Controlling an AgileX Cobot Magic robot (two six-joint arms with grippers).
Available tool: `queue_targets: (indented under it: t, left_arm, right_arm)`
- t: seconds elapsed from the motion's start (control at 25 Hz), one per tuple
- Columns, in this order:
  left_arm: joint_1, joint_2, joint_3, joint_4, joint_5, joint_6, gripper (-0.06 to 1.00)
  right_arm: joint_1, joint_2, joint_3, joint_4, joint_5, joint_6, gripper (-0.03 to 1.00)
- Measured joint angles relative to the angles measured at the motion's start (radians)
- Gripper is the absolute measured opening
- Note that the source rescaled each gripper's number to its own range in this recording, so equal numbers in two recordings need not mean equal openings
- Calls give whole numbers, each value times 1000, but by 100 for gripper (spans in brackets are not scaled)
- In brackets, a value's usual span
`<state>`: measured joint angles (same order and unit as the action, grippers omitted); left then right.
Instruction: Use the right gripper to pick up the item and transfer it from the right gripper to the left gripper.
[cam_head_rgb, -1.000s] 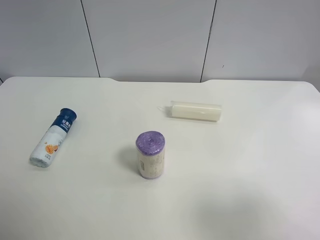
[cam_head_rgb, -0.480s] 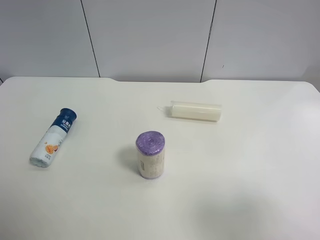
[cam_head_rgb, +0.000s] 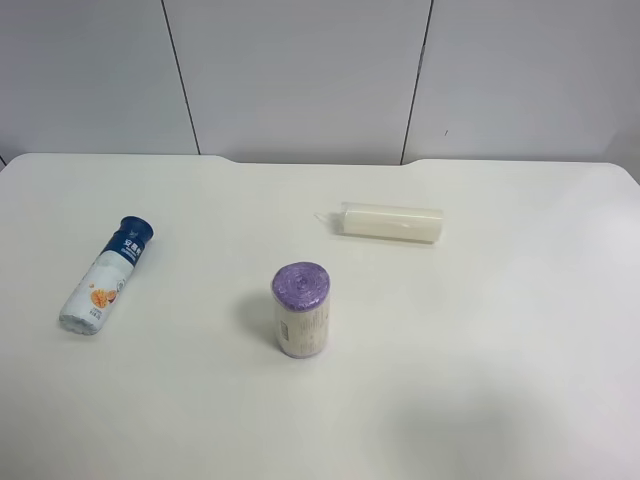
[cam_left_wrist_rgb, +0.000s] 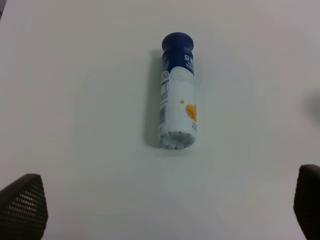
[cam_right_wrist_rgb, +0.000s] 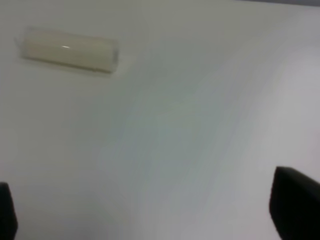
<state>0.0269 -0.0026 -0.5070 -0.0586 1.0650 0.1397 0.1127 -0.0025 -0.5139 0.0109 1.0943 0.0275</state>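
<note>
Left gripper (cam_left_wrist_rgb: 165, 212): nearest to us in the left wrist view, only the two fingertips (cam_left_wrist_rgb: 22, 205) show at the frame's corners, set wide apart, so we read these jaws as spread open with nothing between them.
Right gripper (cam_right_wrist_rgb: 150, 212): same story in the right wrist view, two dark tips at opposite edges, jaws parted and holding nothing, bare counter (cam_right_wrist_rgb: 175, 140) beneath.
Can (cam_head_rgb: 301, 309): nearest thing in the high view, a squat purple-topped can standing upright near the middle of the counter (cam_head_rgb: 500, 350).
Item (cam_head_rgb: 105, 275): there it is, the slim bottle lying on its side toward the high view's left edge, well apart from the can; blue cap pointing away from the camera, white base toward it, orange picture facing up.
Item from the left wrist (cam_left_wrist_rgb: 177, 92): we see it lying flat ahead of the open jaws, untouched, base end closer to the fingertips, cap farther off.
Tube (cam_head_rgb: 390, 221): farthest back, a cream-white tube lying flat; the right wrist view (cam_right_wrist_rgb: 67, 50) catches it too, blurred.
</note>
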Motion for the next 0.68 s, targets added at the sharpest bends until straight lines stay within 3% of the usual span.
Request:
queue_targets:
  t: [0.68]
  left_arm:
    - [0,0,0,1,0,-1,100]
  right_arm:
    - [-27,0,0,0,0,0,100]
